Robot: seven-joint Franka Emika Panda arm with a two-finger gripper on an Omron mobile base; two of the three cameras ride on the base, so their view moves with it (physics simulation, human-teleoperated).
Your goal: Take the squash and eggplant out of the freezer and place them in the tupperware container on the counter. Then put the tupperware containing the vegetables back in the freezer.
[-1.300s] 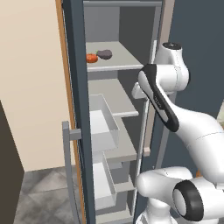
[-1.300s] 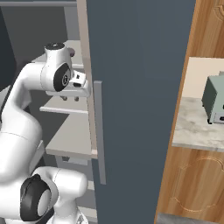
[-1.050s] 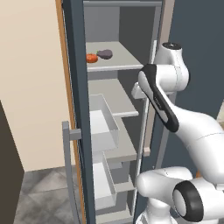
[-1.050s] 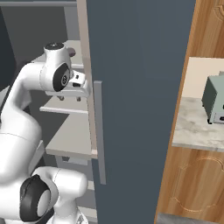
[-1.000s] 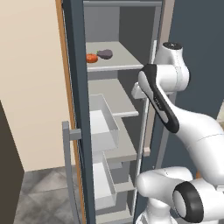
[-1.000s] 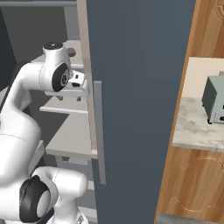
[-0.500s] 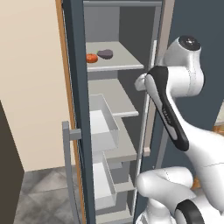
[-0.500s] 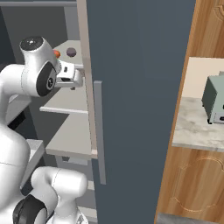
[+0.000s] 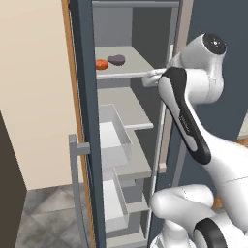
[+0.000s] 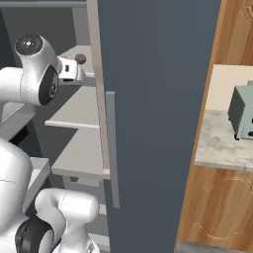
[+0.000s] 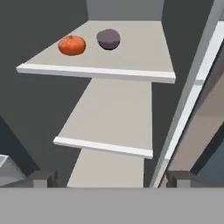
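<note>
The gripper (image 11: 109, 179) stands wide open and empty in front of the open freezer (image 9: 87, 97), its fingertips (image 11: 41, 178) far apart. Ahead on the upper shelf (image 11: 131, 52), the squash (image 11: 71, 45) sits near the shelf's left edge, the eggplant (image 11: 108, 39) just beside it toward the back. The counter (image 10: 217, 143) lies well apart, beyond the freezer door.
</note>
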